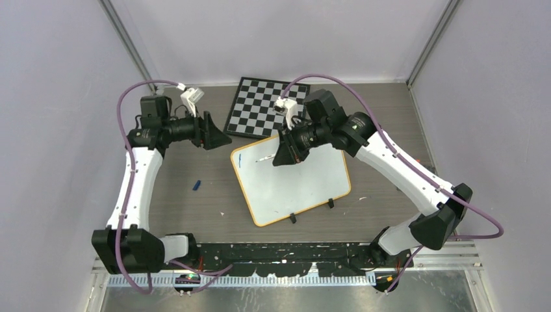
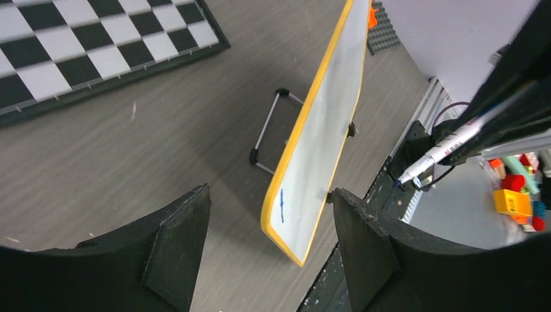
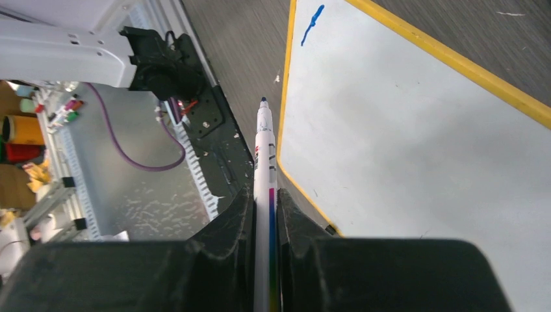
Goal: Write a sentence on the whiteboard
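Note:
The whiteboard [image 1: 292,182], white with an orange rim and two black clips on its near edge, lies mid-table and carries a short blue mark [image 1: 239,160] near its left corner. My right gripper [image 1: 284,156] hangs over the board's far left part, shut on a white marker [image 3: 265,156] whose dark tip points past the board's rim [image 3: 283,130]. The marker [image 2: 448,144] also shows in the left wrist view. My left gripper [image 1: 219,135] hovers left of the board, open with nothing between its fingers [image 2: 175,247]. The whiteboard [image 2: 325,130] appears beyond them, propped on a wire stand [image 2: 268,133].
A black-and-white chessboard [image 1: 266,107] lies behind the whiteboard at the back centre. A small blue cap [image 1: 196,184] rests on the table left of the board. Grey walls close in on both sides and the back.

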